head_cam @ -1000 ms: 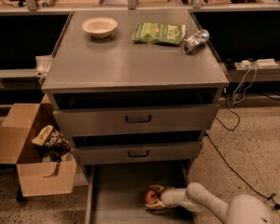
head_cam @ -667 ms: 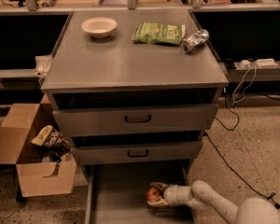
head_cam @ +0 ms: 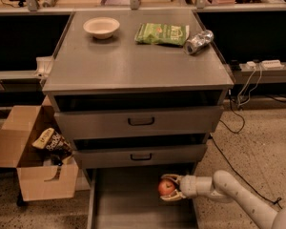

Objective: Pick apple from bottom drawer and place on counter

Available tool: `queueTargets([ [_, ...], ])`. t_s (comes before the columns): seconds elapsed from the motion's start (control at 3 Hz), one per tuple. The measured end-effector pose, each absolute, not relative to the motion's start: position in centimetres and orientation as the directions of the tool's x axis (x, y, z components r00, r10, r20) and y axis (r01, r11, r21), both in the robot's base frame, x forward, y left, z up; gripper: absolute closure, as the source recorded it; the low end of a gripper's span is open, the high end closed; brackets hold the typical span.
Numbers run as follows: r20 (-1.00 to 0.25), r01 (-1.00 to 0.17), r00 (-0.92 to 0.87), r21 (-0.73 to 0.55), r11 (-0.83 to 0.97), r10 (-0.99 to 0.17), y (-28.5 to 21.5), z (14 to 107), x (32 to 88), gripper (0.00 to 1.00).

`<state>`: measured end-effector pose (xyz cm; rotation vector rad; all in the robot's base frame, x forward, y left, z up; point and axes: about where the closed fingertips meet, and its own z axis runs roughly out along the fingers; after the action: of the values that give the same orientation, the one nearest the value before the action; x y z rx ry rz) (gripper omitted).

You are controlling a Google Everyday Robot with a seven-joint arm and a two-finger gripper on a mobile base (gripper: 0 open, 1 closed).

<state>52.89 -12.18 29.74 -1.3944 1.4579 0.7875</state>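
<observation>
Camera view: the gripper (head_cam: 165,189), at 5 o'clock in frame, is clenched around the apple (head_cam: 166,186) at the 3 o'clock side of the bottom drawer (head_cam: 128,202). The counter (head_cam: 133,61) lies toward 12 o'clock and carries a white bowl (head_cam: 101,26).

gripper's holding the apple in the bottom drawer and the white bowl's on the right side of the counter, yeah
No. The camera view shows the white bowl at the back left of the counter, not its right side. The rest holds: the gripper grips the apple in the bottom drawer.
</observation>
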Motion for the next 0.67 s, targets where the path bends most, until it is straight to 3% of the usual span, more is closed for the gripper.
queueTargets([
  [0.67,-0.930,-0.977,0.094,-0.155,0.147,-0.355,-12.2,32.7,53.0,1.00],
])
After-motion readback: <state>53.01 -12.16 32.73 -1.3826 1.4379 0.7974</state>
